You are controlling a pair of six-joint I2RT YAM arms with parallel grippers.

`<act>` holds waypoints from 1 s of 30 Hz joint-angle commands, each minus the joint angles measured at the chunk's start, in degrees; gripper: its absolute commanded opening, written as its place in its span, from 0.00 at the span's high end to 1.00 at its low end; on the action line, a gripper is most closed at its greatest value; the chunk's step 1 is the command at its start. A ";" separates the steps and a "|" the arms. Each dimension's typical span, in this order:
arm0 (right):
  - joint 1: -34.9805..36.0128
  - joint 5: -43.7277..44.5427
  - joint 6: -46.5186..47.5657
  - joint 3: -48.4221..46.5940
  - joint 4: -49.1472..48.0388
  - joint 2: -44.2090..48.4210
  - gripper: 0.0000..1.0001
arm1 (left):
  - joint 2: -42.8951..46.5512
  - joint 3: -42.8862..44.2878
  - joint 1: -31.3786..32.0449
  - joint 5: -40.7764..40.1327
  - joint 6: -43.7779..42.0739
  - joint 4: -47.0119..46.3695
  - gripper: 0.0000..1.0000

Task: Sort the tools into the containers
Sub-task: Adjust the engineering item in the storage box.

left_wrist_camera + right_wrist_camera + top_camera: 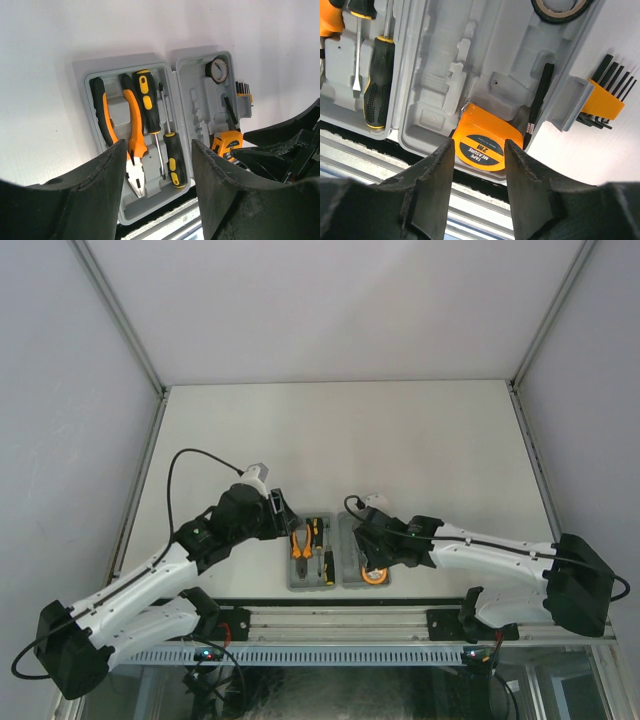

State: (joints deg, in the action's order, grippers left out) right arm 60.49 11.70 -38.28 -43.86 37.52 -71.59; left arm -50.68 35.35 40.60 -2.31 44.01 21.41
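The tape measure (487,136) is lying face up in the near corner recess of the case (435,60), in the half on the right. The right gripper (478,145) is straddling it, one finger on each side of the orange body; the fingers are standing apart, but I cannot tell whether they are pinching it or only hovering around it. A thin black rod (538,97) is lying along the case wall just beside the tape measure, close to the outer finger. The dark ring (217,70) is sitting in the far recess of the same half. The bit set (602,97) is resting outside the case on the white surface (50,75), touching a grey tab on the case's outer wall.

In the other half, the pliers (132,115) are lying with their jaws toward the near edge, the first screwdriver (147,102) and the second screwdriver (172,150) lying head to tail beside them. The left gripper (159,145) is hanging over this half with its fingers spread and nothing between them. A metal rail (370,150) is running just beside the case's near wall.
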 commanded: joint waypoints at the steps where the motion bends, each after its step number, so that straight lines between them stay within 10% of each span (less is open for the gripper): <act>1: 0.42 -0.32 0.73 -0.89 -1.47 -1.05 0.58 | -0.39 0.07 -0.43 0.90 0.38 -2.47 0.42; 23: 5.05 2.56 5.94 -6.53 3.74 -12.76 0.64 | -0.09 -0.99 -0.52 0.43 0.51 -2.42 0.42; 30: 5.25 6.53 5.79 -8.97 4.22 -8.11 0.49 | 0.73 -1.07 -0.50 -0.01 0.46 -1.91 0.42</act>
State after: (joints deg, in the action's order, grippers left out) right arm 65.23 16.51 -32.47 -50.46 41.85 -82.35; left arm -51.20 35.35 40.58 -2.31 44.03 21.10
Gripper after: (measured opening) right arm 0.478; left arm 0.583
